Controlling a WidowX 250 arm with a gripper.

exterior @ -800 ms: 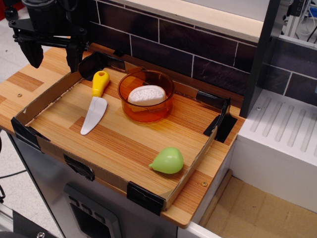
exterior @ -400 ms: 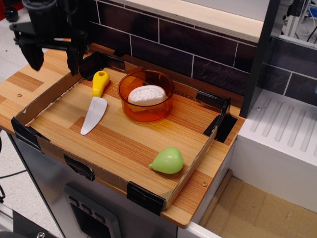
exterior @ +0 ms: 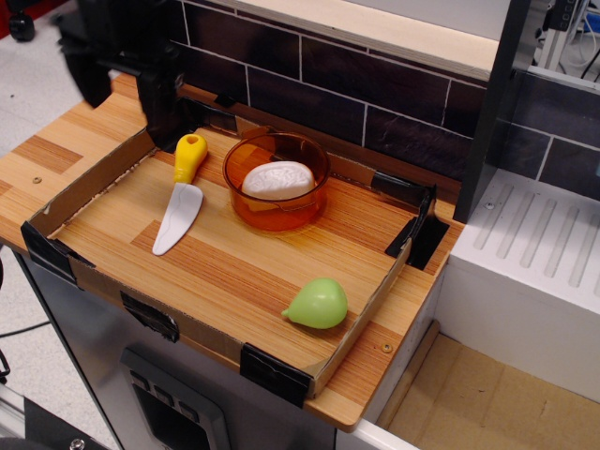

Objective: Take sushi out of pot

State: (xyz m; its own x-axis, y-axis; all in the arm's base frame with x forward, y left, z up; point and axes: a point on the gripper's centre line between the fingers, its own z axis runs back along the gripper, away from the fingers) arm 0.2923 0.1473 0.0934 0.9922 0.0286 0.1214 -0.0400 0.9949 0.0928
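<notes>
The sushi (exterior: 277,179) lies inside the pot (exterior: 276,208), resting on its bottom with its bumpy white top facing up and clear of the rim. The pot stands upright on the wooden table (exterior: 234,272), inside a low cardboard border (exterior: 361,314) that frames the work area. Taking the pot as the reference: a toy knife (exterior: 181,192) with a yellow handle and white blade lies just to its left, handle toward the tiled wall (exterior: 328,84), blade pointing toward the front edge, not touching the pot. A light green pear (exterior: 317,304) sits well apart from the pot, toward the front right, close to the cardboard border.

The end effector (exterior: 127,80) hangs up and to the left of the pot, beyond the knife handle, near the back left corner of the border. Its two dark fingers point downward with a wide gap between them, spread apart and holding nothing.
</notes>
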